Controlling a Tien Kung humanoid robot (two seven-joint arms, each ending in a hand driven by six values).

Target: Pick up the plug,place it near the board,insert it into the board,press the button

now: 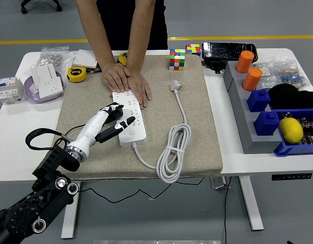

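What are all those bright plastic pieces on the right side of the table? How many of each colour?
Orange cylinders: 2
Blue blocks: 2
Yellow lemon-like ball: 1
Total: 5

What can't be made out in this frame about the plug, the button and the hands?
- Head view: the left robot hand covers the power strip's near left part; any plug or button contact under it is hidden.
- The person's hands cover the strip's far end.
- The right robot hand is out of frame.
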